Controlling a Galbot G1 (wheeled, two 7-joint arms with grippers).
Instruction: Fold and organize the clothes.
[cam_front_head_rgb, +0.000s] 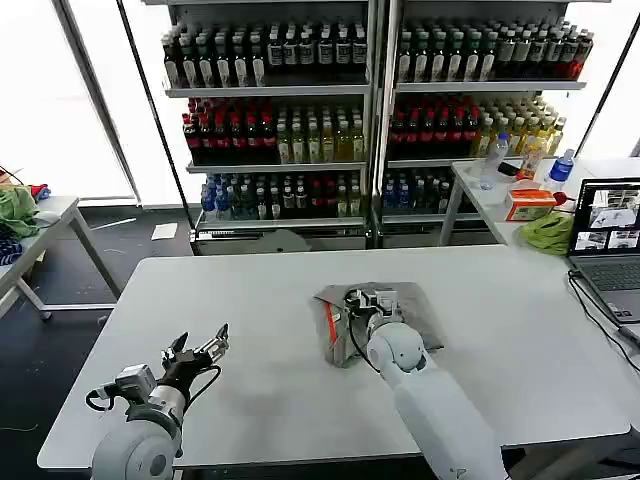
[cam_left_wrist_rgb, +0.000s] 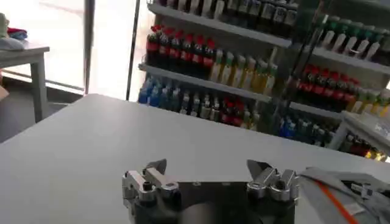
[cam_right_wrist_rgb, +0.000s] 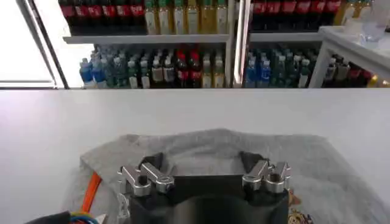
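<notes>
1. Shelves of bottled drinks (cam_front_head_rgb: 370, 120) along the back, behind a white surface (cam_front_head_rgb: 250, 300).
2. Folded grey shirt (cam_front_head_rgb: 400, 305) near the middle of the surface, slightly toward the right, orange-red trim (cam_right_wrist_rgb: 91, 185) along one edge and a small multicoloured print (cam_right_wrist_rgb: 298, 216) at another.
3. Right hand (cam_right_wrist_rgb: 204, 165) directly over the shirt, fingers spread apart, nothing between them.
4. Left hand (cam_front_head_rgb: 205, 350) above bare surface at the near left, well apart from the shirt, fingers likewise spread and empty.
5. Laptop (cam_front_head_rgb: 608, 240) at the right edge, green cloth (cam_front_head_rgb: 548, 232) bunched beside it on the neighbouring table.
</notes>
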